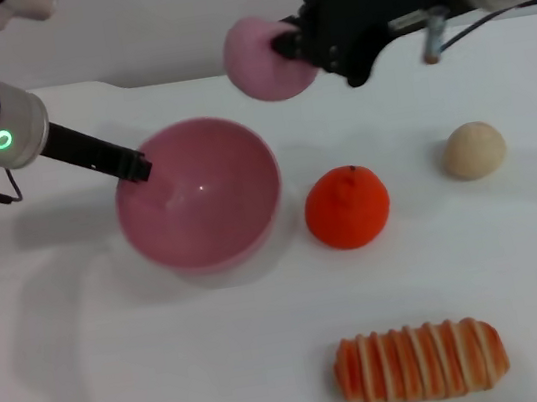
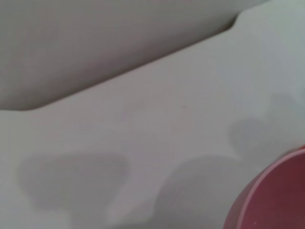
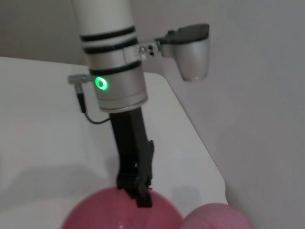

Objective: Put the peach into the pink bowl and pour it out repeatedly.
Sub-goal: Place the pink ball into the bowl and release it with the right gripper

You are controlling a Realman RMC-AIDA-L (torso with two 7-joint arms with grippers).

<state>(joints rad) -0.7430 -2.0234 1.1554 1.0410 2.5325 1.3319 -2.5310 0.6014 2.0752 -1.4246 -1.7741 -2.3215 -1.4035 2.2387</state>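
The pink bowl (image 1: pixel 217 251) is held just over the white table, tilted a little, and is empty. My left gripper (image 1: pixel 133 168) is shut on the bowl's left rim. The right wrist view shows this gripper (image 3: pixel 139 190) clamped on the bowl (image 3: pixel 109 214). My right gripper (image 1: pixel 291 42) is shut on the pale-pink peach (image 1: pixel 263 62) and holds it in the air above the bowl's far right rim. The peach (image 3: pixel 217 217) also shows in the right wrist view beside the bowl. The left wrist view shows only a part of the bowl's rim (image 2: pixel 274 198).
An orange-red fruit (image 1: pixel 347 207) lies just right of the bowl. A beige ball (image 1: pixel 474 150) lies farther right. A striped bread roll (image 1: pixel 420 362) lies near the front. The table's back edge (image 1: pixel 129 80) runs behind the bowl.
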